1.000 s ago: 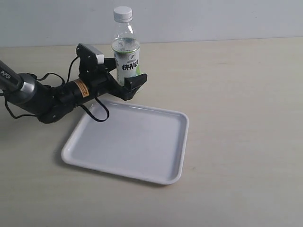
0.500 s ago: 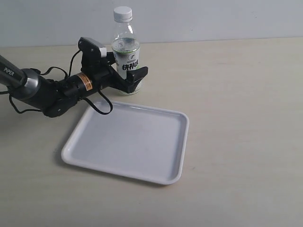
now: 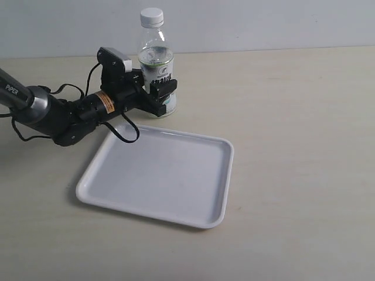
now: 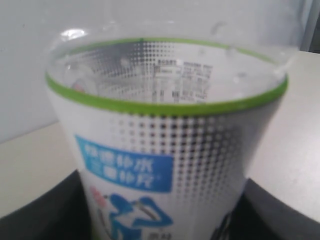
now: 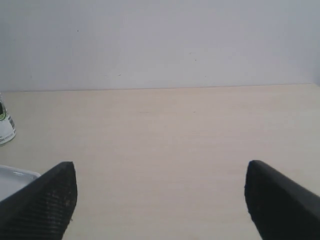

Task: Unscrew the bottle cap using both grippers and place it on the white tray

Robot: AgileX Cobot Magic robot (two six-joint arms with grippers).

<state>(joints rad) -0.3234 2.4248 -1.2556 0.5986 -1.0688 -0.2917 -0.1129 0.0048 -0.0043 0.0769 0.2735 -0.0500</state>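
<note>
The clear bottle [image 3: 156, 64] with its white-and-green label stands upright on the table just behind the white tray [image 3: 158, 175]. The white bottle cap [image 3: 152, 16] sits on its neck. My left gripper [image 3: 153, 88], on the slim black arm with the orange label, is shut on the bottle's lower labelled part. In the left wrist view the bottle [image 4: 165, 150] fills the frame, with a dark finger [image 4: 40, 220] at each side touching it; the cap is out of that view. My right gripper [image 5: 160, 195] is open over bare table and holds nothing.
The left arm and its cables [image 3: 53, 114] lie low along the tray's far left corner. In the right wrist view the bottle's base [image 5: 5, 125] and a tray corner [image 5: 15, 177] show at the edge. A pale wall [image 3: 263, 23] backs the table.
The left gripper's fingers, spread around the bottle half a second ago, have closed onto it. One second ago the arm was a little lower and nearer the tray.
</note>
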